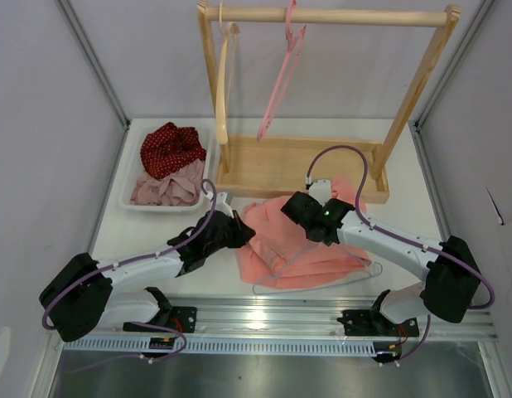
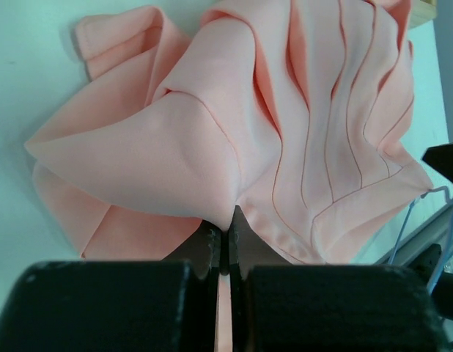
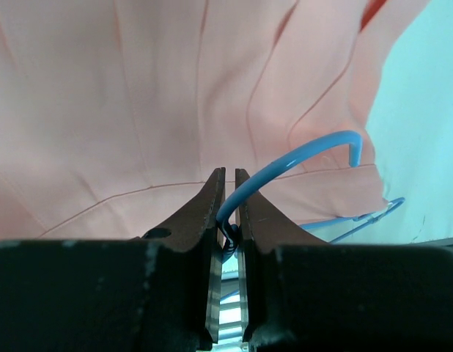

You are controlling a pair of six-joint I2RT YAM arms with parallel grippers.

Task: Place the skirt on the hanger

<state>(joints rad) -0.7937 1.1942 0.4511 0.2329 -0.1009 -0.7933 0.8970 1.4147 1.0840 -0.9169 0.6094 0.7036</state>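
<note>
The salmon-pink pleated skirt (image 1: pixel 293 249) lies crumpled on the table between both arms. My left gripper (image 1: pixel 242 233) is at its left edge, shut on a fold of the skirt (image 2: pixel 285 132), which bunches up at the fingertips of the left gripper (image 2: pixel 228 224). The thin pale blue hanger (image 1: pixel 355 278) is held mostly over the skirt, with its wire showing along the near hem. My right gripper (image 1: pixel 304 211) sits over the skirt's far side. In its wrist view the right gripper (image 3: pixel 230 177) is shut on the twisted neck of the hanger (image 3: pixel 307 152), whose hook curves up to the right over the skirt (image 3: pixel 138 110).
A wooden rack (image 1: pixel 322 166) stands at the back, with a pink hanger (image 1: pixel 281 75) and a wooden hanger (image 1: pixel 223 83) on its bar. A white tray (image 1: pixel 130 197) at the back left holds a red dotted cloth (image 1: pixel 169 148) and a mauve cloth (image 1: pixel 169 186). A metal rail (image 1: pixel 281 319) runs along the near edge.
</note>
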